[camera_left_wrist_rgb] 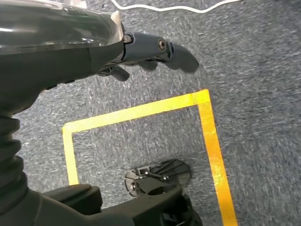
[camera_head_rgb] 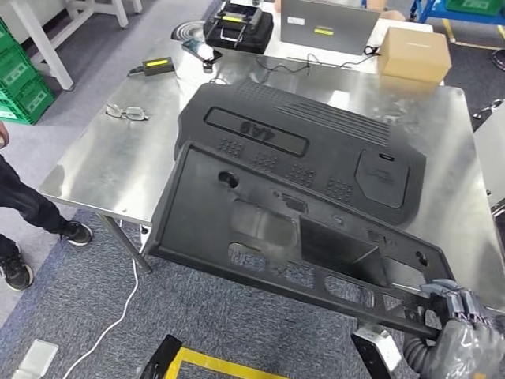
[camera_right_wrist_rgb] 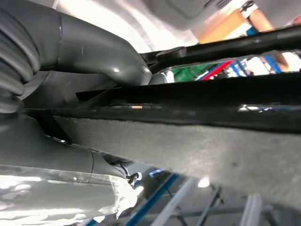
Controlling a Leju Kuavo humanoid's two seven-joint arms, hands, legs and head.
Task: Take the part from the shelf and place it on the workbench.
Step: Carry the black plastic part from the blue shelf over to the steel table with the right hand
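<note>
Part (camera_head_rgb: pixel 286 237), flat black perforated plastic panel, clamped in right robot hand (camera_head_rgb: pixel 455 312), tilted over steel workbench (camera_head_rgb: pixel 119 158), left robot hand (camera_left_wrist_rgb: pixel 156 52) empty, fingers extended.

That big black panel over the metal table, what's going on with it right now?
The robot's right hand grips the black plastic part by its near right corner, holding it tilted over the near edge of the metal workbench. A second black panel already lies flat on the bench beyond it. The left hand hangs over the carpet, holding nothing. A person's legs show at the far left.
</note>
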